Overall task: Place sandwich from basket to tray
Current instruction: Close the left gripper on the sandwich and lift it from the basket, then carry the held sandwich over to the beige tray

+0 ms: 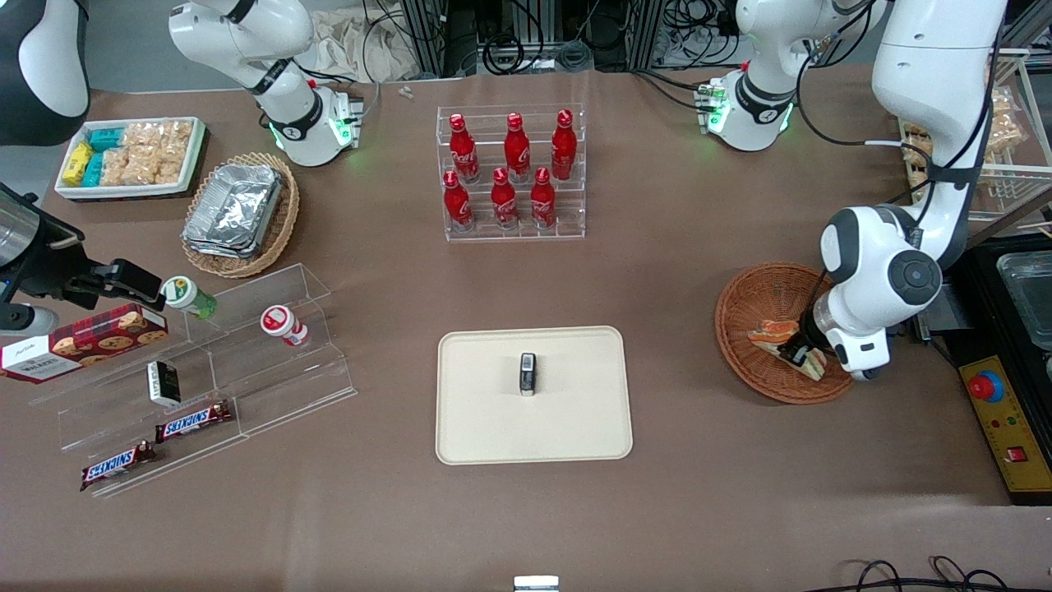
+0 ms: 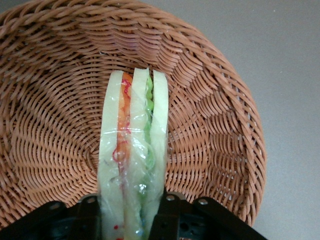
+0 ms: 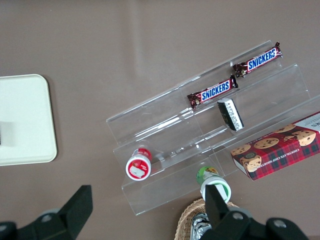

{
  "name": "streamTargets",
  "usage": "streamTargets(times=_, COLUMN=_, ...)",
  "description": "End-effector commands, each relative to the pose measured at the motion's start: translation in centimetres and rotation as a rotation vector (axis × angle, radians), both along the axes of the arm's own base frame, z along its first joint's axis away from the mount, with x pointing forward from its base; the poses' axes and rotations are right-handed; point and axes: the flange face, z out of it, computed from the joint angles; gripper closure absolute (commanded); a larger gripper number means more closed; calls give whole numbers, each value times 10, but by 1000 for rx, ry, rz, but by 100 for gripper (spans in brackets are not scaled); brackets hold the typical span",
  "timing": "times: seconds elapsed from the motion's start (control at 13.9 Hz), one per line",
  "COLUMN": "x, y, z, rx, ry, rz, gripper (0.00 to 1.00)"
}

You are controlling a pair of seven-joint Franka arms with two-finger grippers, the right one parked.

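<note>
While the pincer (image 2: 129,220) grips the sandwich (image 2: 132,155) inside the basket (image 2: 50,100), lifting and carrying it to the tray (image 1: 575,411) remain undone.

claw (image 1: 799,355) down in basket (image 1: 752,306), small dark box (image 1: 528,374) mid-tray (image 1: 485,419), bare table between

hand (image 1: 795,355): mostly hidden under the left arm's wrist, over the basket (image 1: 760,306)
sandwich (image 2: 132,160): end nearest the hand cut off by the picture's edge
small dark object (image 1: 528,374) on tray (image 1: 485,427): too small to identify
</note>
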Motion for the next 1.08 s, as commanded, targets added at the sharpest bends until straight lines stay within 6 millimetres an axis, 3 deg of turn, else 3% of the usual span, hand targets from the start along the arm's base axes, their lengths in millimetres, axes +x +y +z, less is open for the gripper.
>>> streamTargets(times=0.0, x=-3, y=-2, z=6, rx=4, ry=-7, rz=-33, gripper=100)
streamTargets(times=0.29, x=8, y=8, z=31, rx=-3, ry=7, rz=-87, gripper=100)
streamTargets(times=0.65, x=43, y=8, z=138, rx=-24, ry=117, rz=-166, gripper=100)
streamTargets(times=0.72, x=47, y=20, z=161, rx=-25, ry=110, rz=-204, gripper=100)
streamTargets(times=0.79, x=47, y=32, z=181, rx=-26, ry=95, rz=-269, gripper=100)
streamTargets(times=1.01, x=51, y=40, z=247, rx=-30, ry=55, rz=-515, gripper=100)
